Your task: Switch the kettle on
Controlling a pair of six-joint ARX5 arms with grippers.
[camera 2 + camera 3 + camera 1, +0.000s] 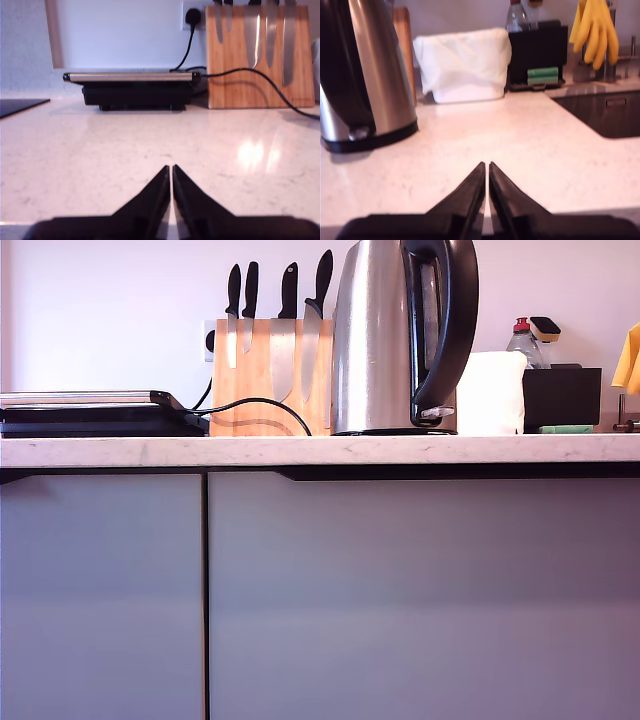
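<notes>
Kettle upright on counter, exterior view's centre-right, switch low on handle. My first gripper and second gripper both narrow, empty, above counter.

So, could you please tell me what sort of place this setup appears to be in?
Most likely a home kitchen: a kettle and a wooden knife block stand on a pale stone-look counter, and yellow rubber gloves hang by a sink.
</notes>
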